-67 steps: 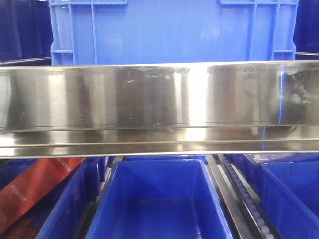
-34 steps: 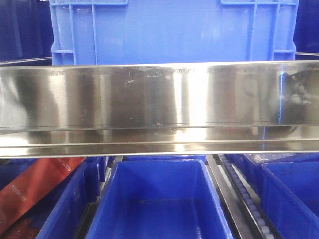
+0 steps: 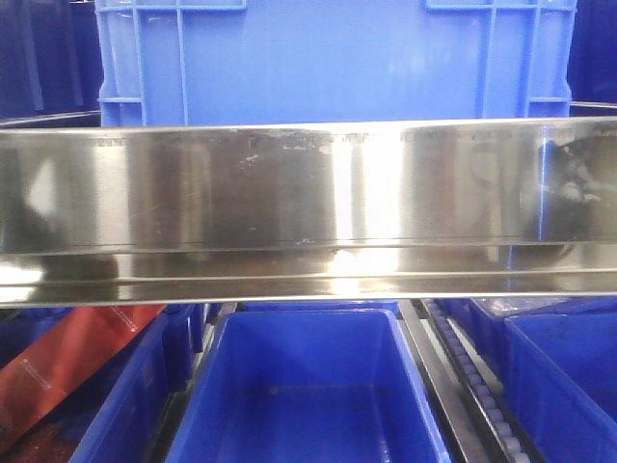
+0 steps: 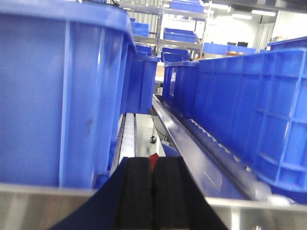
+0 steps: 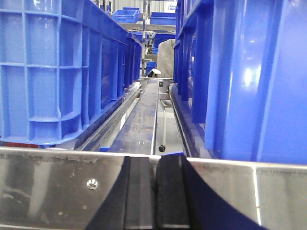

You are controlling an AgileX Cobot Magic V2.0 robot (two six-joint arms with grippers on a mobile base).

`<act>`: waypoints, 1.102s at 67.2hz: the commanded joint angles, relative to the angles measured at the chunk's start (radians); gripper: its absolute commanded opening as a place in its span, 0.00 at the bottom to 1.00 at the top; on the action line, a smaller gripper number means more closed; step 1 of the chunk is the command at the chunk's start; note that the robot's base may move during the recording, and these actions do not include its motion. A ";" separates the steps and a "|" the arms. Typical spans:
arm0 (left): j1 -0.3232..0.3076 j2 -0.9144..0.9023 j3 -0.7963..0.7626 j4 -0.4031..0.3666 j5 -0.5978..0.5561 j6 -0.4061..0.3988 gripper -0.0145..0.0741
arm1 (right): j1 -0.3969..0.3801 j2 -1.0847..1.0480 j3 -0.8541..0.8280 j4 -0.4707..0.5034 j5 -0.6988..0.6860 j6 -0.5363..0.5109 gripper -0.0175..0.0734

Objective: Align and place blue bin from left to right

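While steel rail (image 3: 308, 207) hides blue bin (image 3: 333, 63) base | both tools pressed closed, empty

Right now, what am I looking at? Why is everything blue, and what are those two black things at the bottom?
These are three cameras on a robot with two arms. The front camera looks at a shiny metal rail. Behind it stands the blue bin the robot should line up. Below the rail sit darker blue bins, seen from above.

The other two cameras ride on the robot's wrists. The black things are its pinchers: the left gripper and the right gripper. Both are squeezed shut and hold nothing. Each one pokes into a gap between tall blue bins, with roller tracks running along the floor of the shelf.
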State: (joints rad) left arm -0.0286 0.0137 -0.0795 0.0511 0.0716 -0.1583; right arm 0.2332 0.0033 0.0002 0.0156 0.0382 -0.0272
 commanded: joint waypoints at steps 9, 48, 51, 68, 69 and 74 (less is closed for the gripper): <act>0.003 -0.014 0.079 -0.023 -0.049 0.002 0.04 | 0.000 -0.003 0.000 0.006 -0.023 0.002 0.10; 0.003 -0.014 0.079 -0.024 -0.036 0.084 0.04 | 0.000 -0.003 0.000 0.006 -0.023 0.002 0.10; 0.003 -0.014 0.079 -0.026 -0.039 0.127 0.04 | 0.000 -0.003 0.000 0.006 -0.023 0.002 0.10; 0.003 -0.014 0.079 -0.044 -0.114 0.158 0.04 | 0.000 -0.003 0.000 0.006 -0.023 0.002 0.10; 0.003 -0.014 0.079 -0.044 -0.114 0.158 0.04 | 0.000 -0.003 0.000 0.006 -0.023 0.002 0.10; 0.003 -0.014 0.079 -0.044 -0.111 0.158 0.04 | 0.000 -0.003 0.000 0.006 -0.023 0.002 0.10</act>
State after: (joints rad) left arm -0.0286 0.0051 0.0013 0.0139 -0.0140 -0.0074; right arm 0.2332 0.0033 0.0002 0.0156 0.0382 -0.0272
